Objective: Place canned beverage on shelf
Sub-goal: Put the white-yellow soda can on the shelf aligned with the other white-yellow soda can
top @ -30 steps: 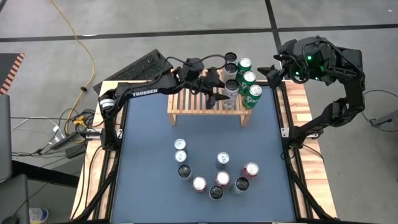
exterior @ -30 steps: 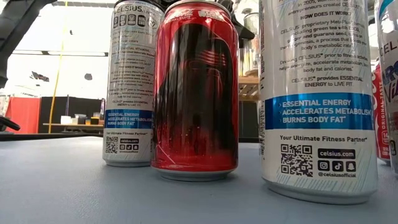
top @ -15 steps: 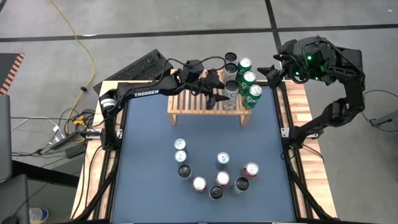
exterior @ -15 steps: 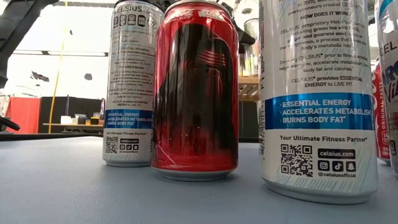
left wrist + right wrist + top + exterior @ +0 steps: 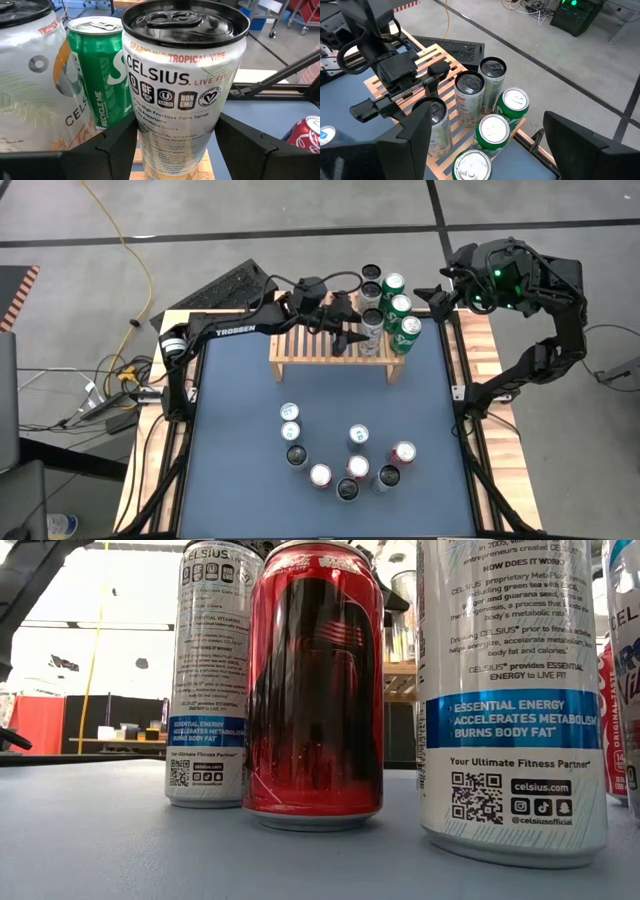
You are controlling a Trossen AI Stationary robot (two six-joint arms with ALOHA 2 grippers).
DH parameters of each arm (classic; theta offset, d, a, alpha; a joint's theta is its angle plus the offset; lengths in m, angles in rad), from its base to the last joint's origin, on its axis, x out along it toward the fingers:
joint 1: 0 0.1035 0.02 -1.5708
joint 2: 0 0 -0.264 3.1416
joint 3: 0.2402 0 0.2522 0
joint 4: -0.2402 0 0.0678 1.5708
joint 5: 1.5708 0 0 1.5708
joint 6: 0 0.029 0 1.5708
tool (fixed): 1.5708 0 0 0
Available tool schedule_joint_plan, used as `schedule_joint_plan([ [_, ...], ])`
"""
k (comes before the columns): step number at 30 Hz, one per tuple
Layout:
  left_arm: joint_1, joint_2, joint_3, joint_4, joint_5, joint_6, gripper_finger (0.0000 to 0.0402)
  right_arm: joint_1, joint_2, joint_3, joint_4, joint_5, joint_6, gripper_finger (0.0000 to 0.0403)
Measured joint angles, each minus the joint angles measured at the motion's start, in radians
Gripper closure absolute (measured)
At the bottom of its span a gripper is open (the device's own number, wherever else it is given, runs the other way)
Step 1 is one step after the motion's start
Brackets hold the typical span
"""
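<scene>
From above, your left gripper [image 5: 352, 330] is over the shelf [image 5: 300, 350], its fingers either side of a white can [image 5: 371, 320] standing there; the right gripper [image 5: 437, 292] waits open beyond the shelf's right end. In the left wrist view the can [image 5: 184, 75] looks barely clasped, so open wide and back straight out, clear of the green can [image 5: 100, 70].

We see the light-wood slatted shelf [image 5: 330, 350] standing level at the surface's far edge; a white Celsius can [image 5: 184, 95] stands upright on it among five other cans, apparently just clear of the gripper fingers
</scene>
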State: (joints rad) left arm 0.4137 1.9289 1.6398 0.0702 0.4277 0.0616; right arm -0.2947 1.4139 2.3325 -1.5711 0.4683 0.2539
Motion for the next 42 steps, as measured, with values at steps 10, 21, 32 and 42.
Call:
schedule_joint_plan([
  [10,0.000,0.000,0.000,-0.005,0.006,0.005,0.0170,0.000,0.000,0.000,0.000,0.000,-0.002,0.0085],
  [21,0.000,-0.005,0.000,-0.014,0.023,0.038,0.0122,0.000,0.000,0.000,0.000,0.000,-0.003,0.0085],
  [32,0.007,-0.005,0.000,-0.014,0.036,0.011,0.0080,0.000,0.000,0.000,0.000,0.000,-0.004,0.0085],
  [42,0.016,-0.030,0.000,-0.112,0.028,0.017,0.0074,0.000,0.000,0.000,0.000,-0.030,-0.003,0.0085],
])
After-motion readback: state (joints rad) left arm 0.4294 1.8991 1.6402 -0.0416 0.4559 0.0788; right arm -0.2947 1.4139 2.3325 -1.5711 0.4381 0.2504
